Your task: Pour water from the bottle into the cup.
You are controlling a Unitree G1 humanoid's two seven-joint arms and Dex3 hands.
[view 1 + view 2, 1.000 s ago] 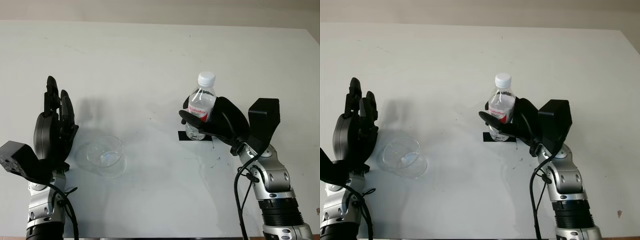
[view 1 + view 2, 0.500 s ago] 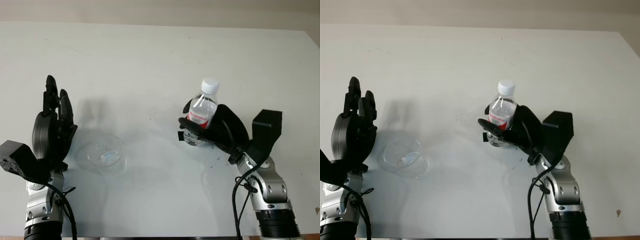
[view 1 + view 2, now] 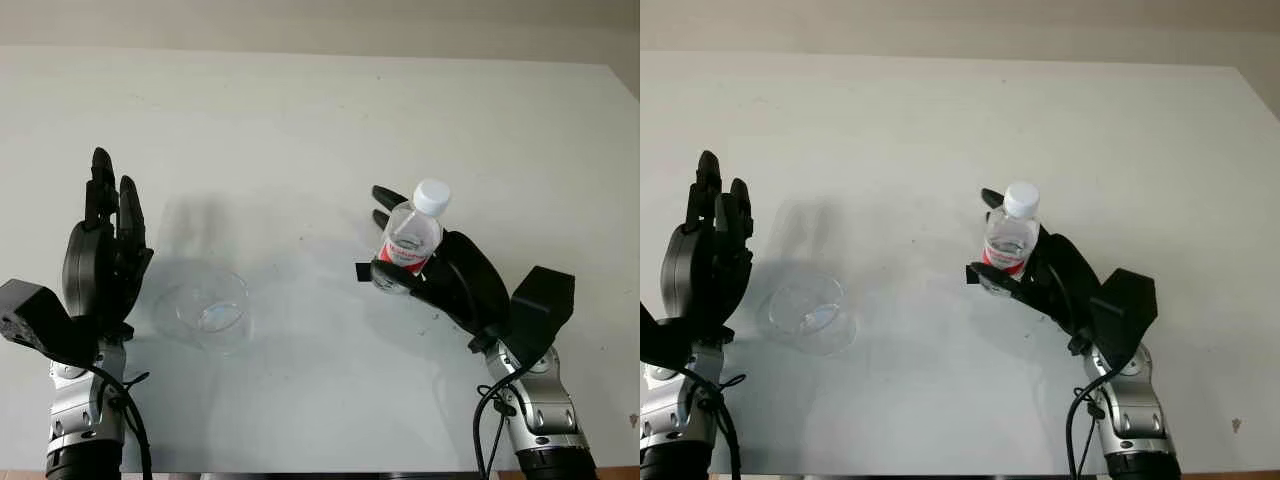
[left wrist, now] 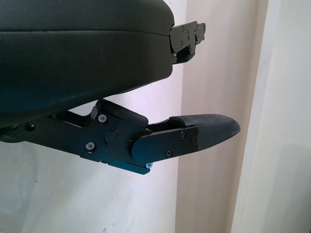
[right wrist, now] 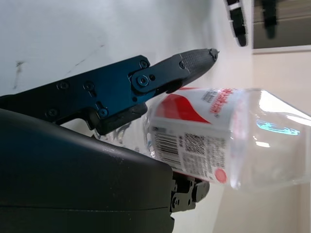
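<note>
white table point(image 3: 300, 130) | right robot hand point(image 3: 440, 275) releases bottle point(image 3: 408, 240) | red-white label point(image 5: 194, 131) unreadable

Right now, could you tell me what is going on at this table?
The robot's right hand is opening around a capped plastic water bottle with a red label, letting it go as it rests on the white table, tilted slightly. A clear cup stands on the table toward the left. The left hand is open, raised just left of the cup. The white cap is on, and no water is pouring.
</note>
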